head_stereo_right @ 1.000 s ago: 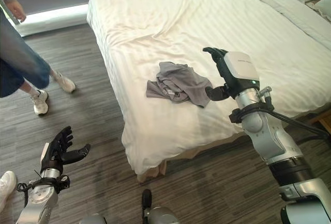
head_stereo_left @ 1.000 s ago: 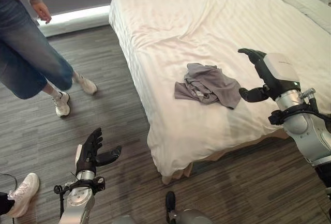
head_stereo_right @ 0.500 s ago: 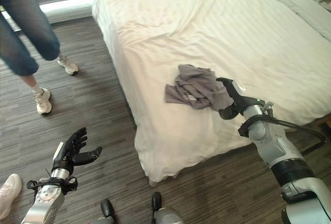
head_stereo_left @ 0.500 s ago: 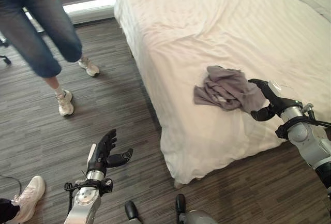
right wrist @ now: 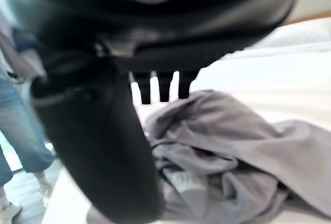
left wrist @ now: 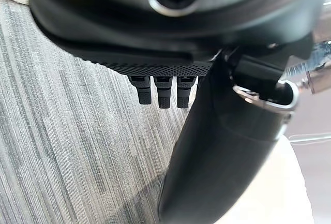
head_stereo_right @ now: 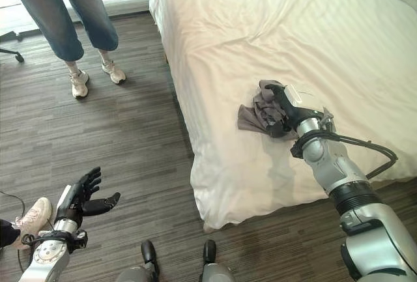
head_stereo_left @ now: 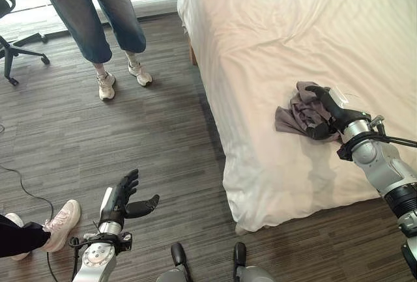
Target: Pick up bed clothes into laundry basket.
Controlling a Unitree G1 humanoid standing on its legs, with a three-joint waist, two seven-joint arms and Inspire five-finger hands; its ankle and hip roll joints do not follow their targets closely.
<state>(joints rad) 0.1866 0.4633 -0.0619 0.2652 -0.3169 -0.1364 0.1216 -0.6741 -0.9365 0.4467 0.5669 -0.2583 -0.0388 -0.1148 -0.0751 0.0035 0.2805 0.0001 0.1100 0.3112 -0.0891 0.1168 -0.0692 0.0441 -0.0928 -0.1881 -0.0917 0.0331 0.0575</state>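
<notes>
On the bed, the right hand (head_stereo_left: 328,109) has come down onto the grey garment (head_stereo_left: 293,111), where a second ago it was raised above the sheet with fingers spread wide. Now its fingers (head_stereo_right: 277,97) lie over the top of the crumpled cloth and the thumb (right wrist: 98,146) reaches in from the near side; the right wrist view shows the fingers still fairly straight and the cloth just past them, not yet gathered between them. So the hand is open around the garment, touching or nearly touching it, rather than clamped. The garment itself has not left the bed; it lies bunched on the sheet under the right hand.

The whole scene has also slid across both eye views, which I read as the robot stepping closer, not the bed moving. A person (head_stereo_left: 98,8) stands on the floor (head_stereo_left: 130,139) beside the bed.

The left hand (head_stereo_left: 119,200) hangs low over the floor, fingers relaxed, holding nothing. No basket is visible, so the reach looks finished and closing on the cloth is the step due.
</notes>
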